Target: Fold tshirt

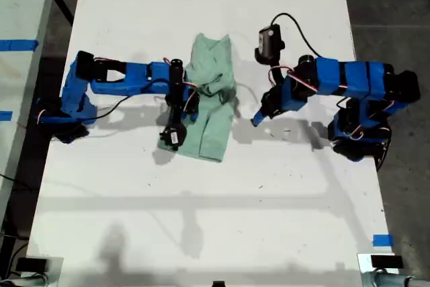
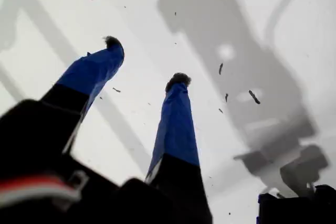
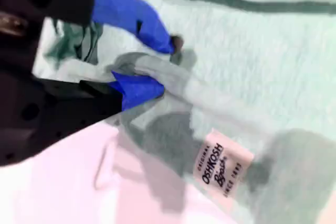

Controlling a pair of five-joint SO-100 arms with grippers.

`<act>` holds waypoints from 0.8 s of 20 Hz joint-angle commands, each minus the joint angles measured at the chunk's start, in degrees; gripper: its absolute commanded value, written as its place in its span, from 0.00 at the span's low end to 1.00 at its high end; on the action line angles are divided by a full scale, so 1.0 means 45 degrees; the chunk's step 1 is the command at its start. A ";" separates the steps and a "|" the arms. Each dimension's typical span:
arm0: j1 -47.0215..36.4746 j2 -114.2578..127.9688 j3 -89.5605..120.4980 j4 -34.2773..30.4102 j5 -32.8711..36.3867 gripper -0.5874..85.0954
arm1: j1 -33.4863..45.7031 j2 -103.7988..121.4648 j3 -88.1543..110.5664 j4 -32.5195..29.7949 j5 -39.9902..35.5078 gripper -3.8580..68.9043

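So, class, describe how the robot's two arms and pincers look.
My first arm and my second arm are bright blue segments joined by black motor blocks, with thin wires alongside. My first pincer has two tapering blue fingers with dark tips on a black base; my second pincer looks alike.

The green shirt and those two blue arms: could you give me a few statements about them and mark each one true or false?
1. My second gripper pinches a fold of the tshirt. True.
2. My first gripper holds cloth. False: it is open over the bare white table.
3. The tshirt lies spread flat. False: it is bunched into a narrow strip.
4. A sewn label shows on the tshirt. True.
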 commanded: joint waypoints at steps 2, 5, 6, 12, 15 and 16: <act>0.0117 0.1074 -0.2051 0.1484 0.0293 0.44 | -0.0293 0.0820 0.0020 -0.0293 0.0215 0.34; -0.0195 0.4219 -0.0645 0.2813 0.0332 0.43 | -0.0293 0.0879 0.0039 -0.0273 0.0215 0.34; -0.0391 0.5527 0.0371 0.2832 0.0469 0.42 | -0.0352 0.0918 0.0000 -0.0195 0.0234 0.34; -0.0957 1.3574 0.9023 0.1230 0.0371 0.36 | -0.0996 0.0918 -0.0547 -0.0156 0.0723 0.33; 0.0430 1.3672 0.9766 0.1328 -0.0762 0.35 | -0.1348 -0.0625 -0.2148 -0.0176 0.1016 0.38; 0.0781 1.3105 0.9570 0.1445 -0.0859 0.36 | -0.1445 -0.1602 -0.3066 -0.0039 0.1055 0.41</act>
